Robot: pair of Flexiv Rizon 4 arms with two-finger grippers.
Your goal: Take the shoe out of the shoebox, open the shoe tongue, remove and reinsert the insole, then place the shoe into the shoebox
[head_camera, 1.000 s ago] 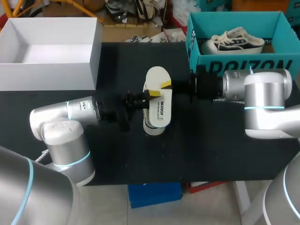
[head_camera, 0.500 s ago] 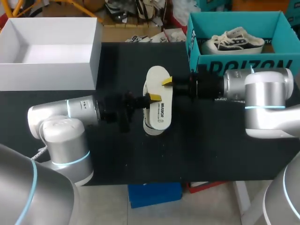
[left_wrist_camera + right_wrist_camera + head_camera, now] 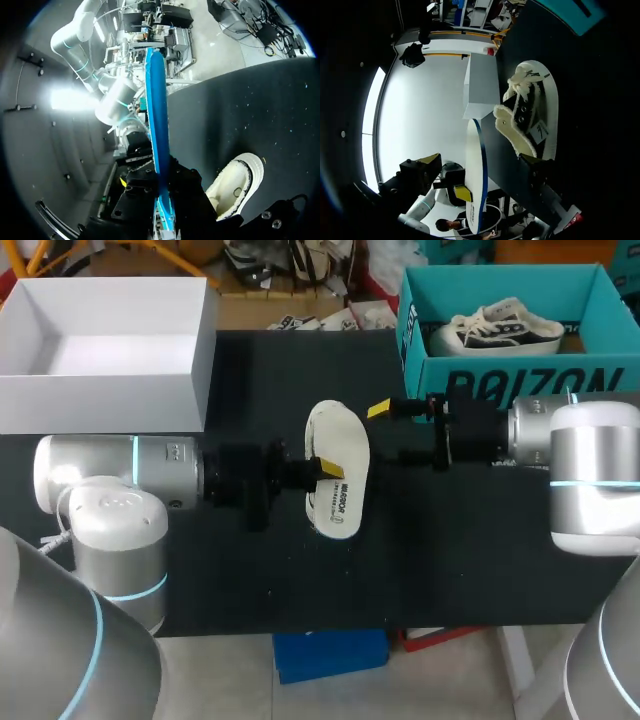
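Note:
The white insole, blue underneath, is in the middle of the black table with my left gripper shut on its left edge. Seen from the left wrist, the insole stands edge-on between that gripper's fingers. The black canvas shoe lies below it. My right gripper is open just right of the insole and does not touch it. From the right wrist, the shoe, with white laces and its tongue folded out, lies beyond the insole. The teal shoebox stands at the back right.
A second shoe lies inside the teal shoebox. A large white open box stands at the back left. Bare black table lies in front of both arms.
My right gripper opened, let go of the insole and drew back to the right. My left gripper shut on the insole, which tilted and shifted slightly toward the front.

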